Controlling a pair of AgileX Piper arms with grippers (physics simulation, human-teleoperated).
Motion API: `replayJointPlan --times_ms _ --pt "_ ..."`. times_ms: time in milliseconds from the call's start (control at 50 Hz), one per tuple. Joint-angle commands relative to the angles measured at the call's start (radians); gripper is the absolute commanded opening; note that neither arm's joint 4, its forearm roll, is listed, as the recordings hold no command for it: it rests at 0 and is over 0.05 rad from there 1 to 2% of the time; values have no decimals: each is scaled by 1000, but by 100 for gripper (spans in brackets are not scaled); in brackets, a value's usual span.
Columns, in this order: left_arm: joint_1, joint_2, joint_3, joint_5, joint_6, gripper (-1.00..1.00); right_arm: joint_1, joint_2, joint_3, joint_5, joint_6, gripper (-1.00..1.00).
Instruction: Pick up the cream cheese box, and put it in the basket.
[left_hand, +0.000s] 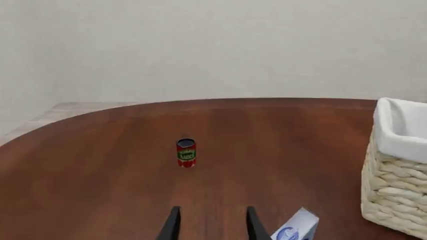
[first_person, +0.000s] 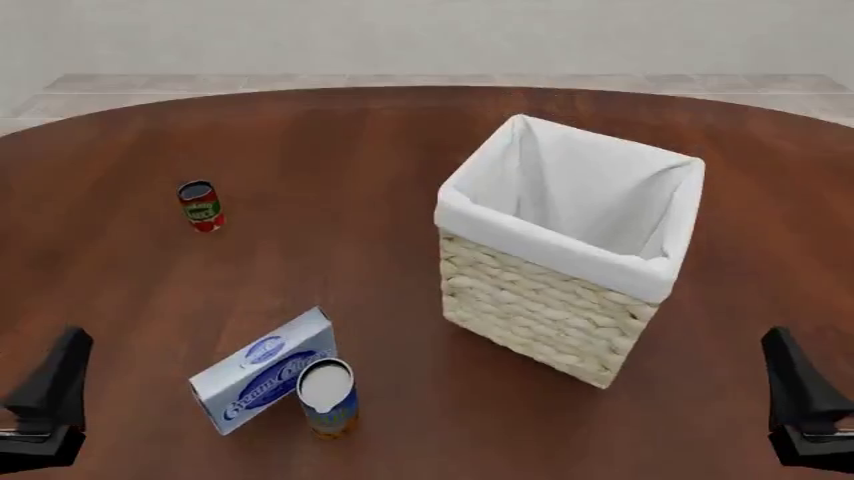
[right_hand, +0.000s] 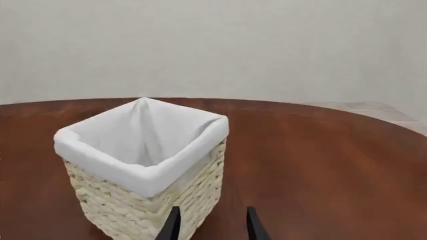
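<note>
The box (first_person: 262, 370) lies flat near the table's (first_person: 400, 160) front edge, left of the basket (first_person: 567, 245), bare wood between them; a can (first_person: 327, 397) touches its right side; a red can (first_person: 200, 205) stands well behind; both grippers (left_hand: 209, 225) (right_hand: 209, 225) hang apart, holding nothing.

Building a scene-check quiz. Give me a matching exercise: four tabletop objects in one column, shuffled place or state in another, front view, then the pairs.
Things:
1. cream cheese box
2. basket
3. small red can
4. blue-orange can

Descriptions:
A. standing alone toward the far left of the table
B. tallest item, right of centre, nothing visible inside its white liner
C. lying flat, near left, logo side up
D. upright with a white top, right beside the box's near-right edge

Pairs: 1-C, 2-B, 3-A, 4-D
</note>
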Motion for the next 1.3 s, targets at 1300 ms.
replayJointPlan --times_ms 1300 --pt "-123 202 -155 -31 32 100 41 5 0 -5 -6 100"
